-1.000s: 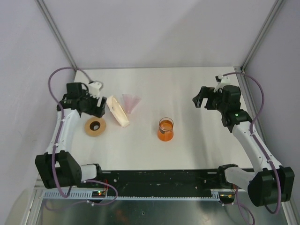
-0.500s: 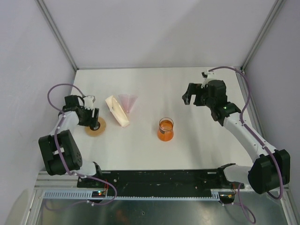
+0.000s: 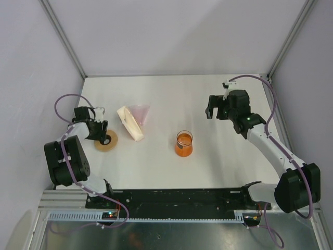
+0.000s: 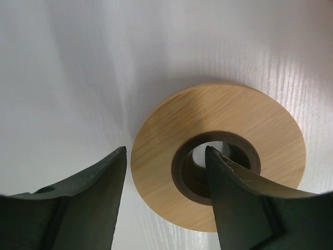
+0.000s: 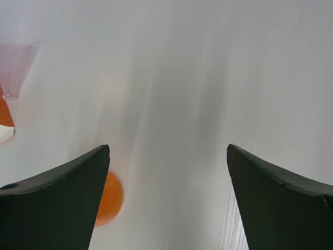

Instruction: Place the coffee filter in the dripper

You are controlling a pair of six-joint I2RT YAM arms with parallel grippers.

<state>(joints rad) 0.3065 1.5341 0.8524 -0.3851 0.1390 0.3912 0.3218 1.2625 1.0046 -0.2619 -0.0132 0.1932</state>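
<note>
Filter: no loose single one in view, only the cream filter stack [image 3: 130,124], just past the ring from the left jaws, lying on the surface [image 3: 171,94].

Left jaws: apart and low over the wood ring [image 4: 234,120]. One finger [image 4: 78,208] is outside its rim and the other [image 4: 244,208] is at its hole, so the band sits between them. No squeeze visible yet. A second ago they were wider and up beside the stack. The left arm [image 3: 78,130] has since dropped to the ring and the jaws are narrowing.

That looks like a grab on the ring, not the filter, so the filter step is not started.

Outward from the left jaws: ring, stack, then dripper [image 3: 141,112] on its side against the stack. It looks empty.

Right jaws: wide apart, holding nothing, bare surface between them. The right arm [image 3: 260,135] has barely moved. The beaker [image 3: 183,144] sits off their near side, apart from them.
</note>
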